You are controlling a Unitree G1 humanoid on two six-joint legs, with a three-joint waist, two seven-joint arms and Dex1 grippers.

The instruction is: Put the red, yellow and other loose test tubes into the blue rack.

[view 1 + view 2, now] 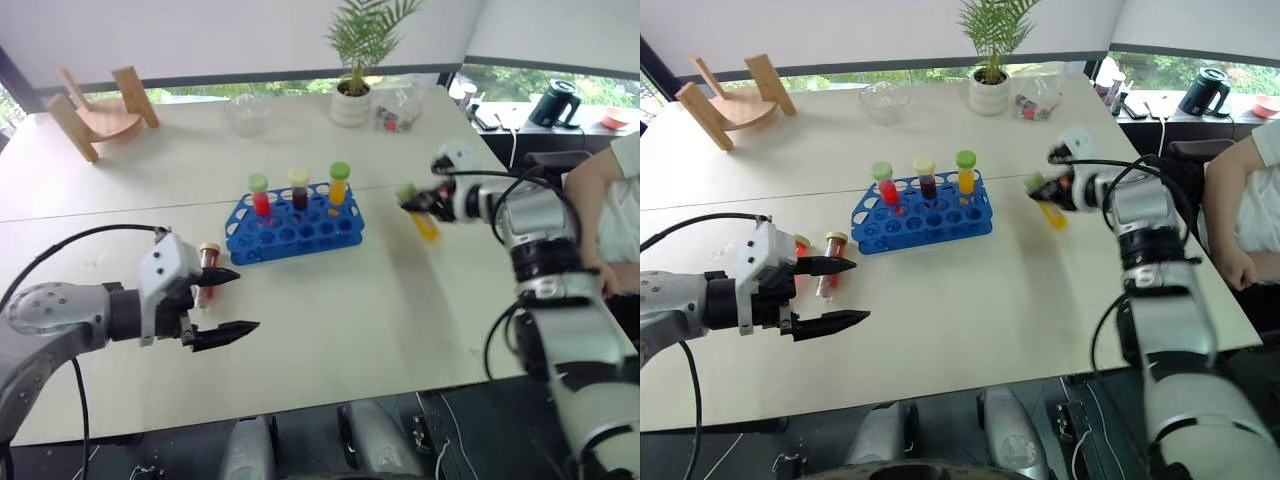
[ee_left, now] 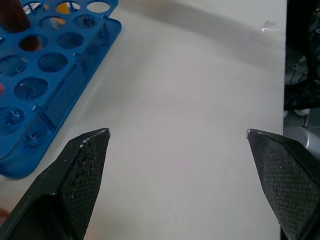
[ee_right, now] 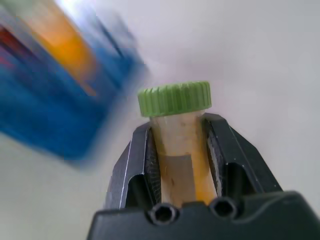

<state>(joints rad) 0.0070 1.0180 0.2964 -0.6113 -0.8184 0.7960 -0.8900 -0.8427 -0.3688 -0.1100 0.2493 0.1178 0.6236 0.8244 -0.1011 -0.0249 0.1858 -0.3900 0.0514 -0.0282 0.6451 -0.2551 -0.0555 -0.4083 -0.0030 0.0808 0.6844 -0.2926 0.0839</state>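
Observation:
The blue rack (image 1: 293, 222) stands mid-table and holds three capped tubes: a red one (image 1: 261, 195), a dark red one (image 1: 299, 188) and an orange one (image 1: 338, 183). To its right, above the table, my right gripper (image 1: 416, 203) is shut on a yellow test tube (image 1: 424, 222) with a green cap (image 3: 175, 99), gripped just below the cap. My left gripper (image 1: 248, 300) is open and holds nothing, near the table's front left. A loose red test tube (image 1: 206, 268) with a tan cap lies just behind its fingers. Another capped tube (image 1: 800, 243) shows partly beside it.
A potted plant (image 1: 351, 100), a glass bowl (image 1: 247, 110) and a wooden stand (image 1: 95, 110) sit along the far side. A person's arm (image 1: 598, 205) is at the right edge, with a dark kettle (image 1: 556, 102) behind. Bare tabletop lies in front of the rack.

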